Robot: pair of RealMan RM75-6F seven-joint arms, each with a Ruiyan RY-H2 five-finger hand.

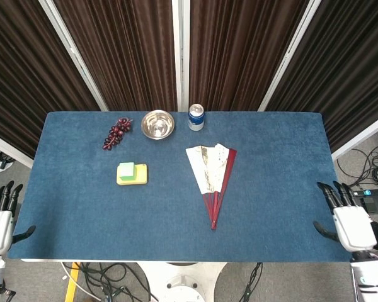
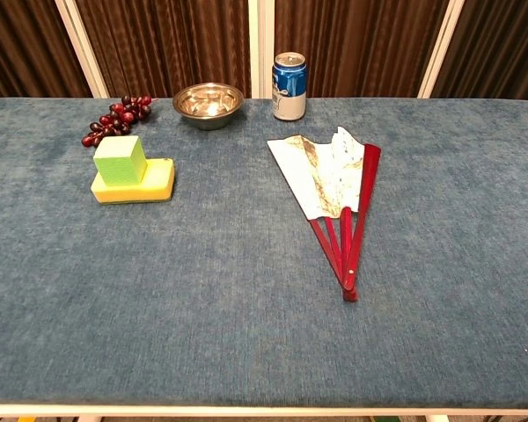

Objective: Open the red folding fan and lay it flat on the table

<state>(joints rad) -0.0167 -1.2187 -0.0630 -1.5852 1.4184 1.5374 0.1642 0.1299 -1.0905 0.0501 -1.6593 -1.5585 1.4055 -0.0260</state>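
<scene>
The red folding fan (image 1: 212, 178) (image 2: 332, 195) lies flat on the blue table (image 1: 271, 163), right of centre, partly spread, with its white leaf pointing away and its red ribs meeting at a pivot near me. My right hand (image 1: 348, 222) hovers at the table's right front corner, fingers apart and empty, far from the fan. My left hand (image 1: 0, 218) sits off the left front corner, fingers extended, holding nothing. Neither hand shows in the chest view.
A blue can (image 1: 196, 117) (image 2: 289, 85), a steel bowl (image 1: 157, 124) (image 2: 208, 104) and a bunch of dark grapes (image 1: 116, 132) (image 2: 116, 118) stand along the back edge. A green cube on a yellow sponge (image 1: 131, 173) (image 2: 130, 170) sits left of centre.
</scene>
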